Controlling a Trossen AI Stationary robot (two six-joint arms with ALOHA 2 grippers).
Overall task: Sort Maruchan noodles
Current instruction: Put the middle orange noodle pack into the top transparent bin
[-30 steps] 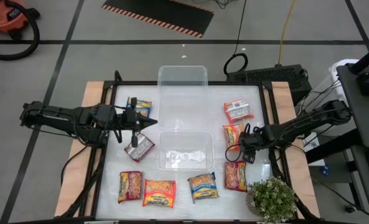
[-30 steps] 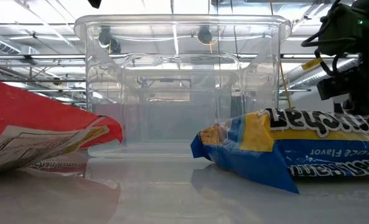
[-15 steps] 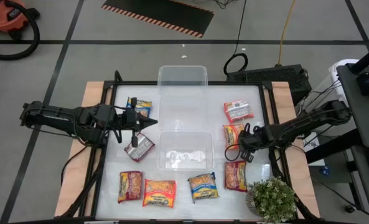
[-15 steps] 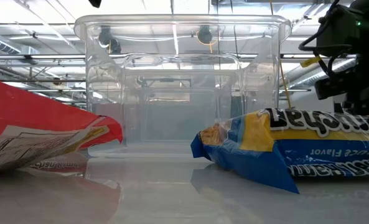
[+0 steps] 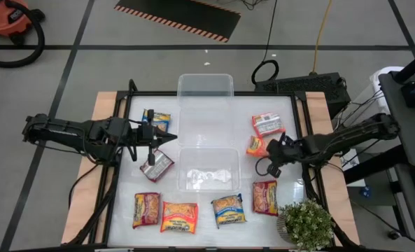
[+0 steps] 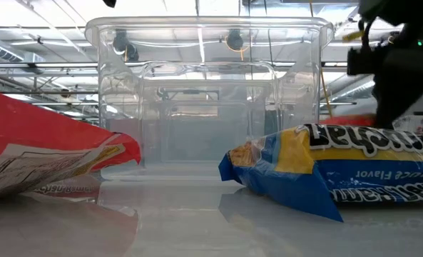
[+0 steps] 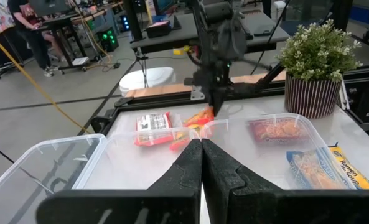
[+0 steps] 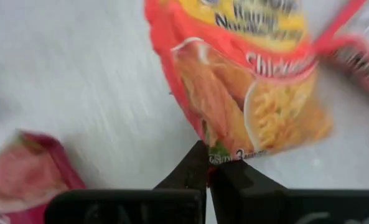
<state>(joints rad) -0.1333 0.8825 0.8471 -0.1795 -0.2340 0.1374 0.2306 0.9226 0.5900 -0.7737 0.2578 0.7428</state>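
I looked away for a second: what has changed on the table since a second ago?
The right gripper, shut on the orange packet, has lifted it and carried it toward the far side, next to the red-white packet. The left gripper, shut and empty, the clear bins and the other packets stayed put.

No bare tabletop is left open between the two clear bins; the right tool (image 5: pixel 266 150) is flanked by the near bin (image 5: pixel 207 170) and a red-white packet (image 5: pixel 268 124).
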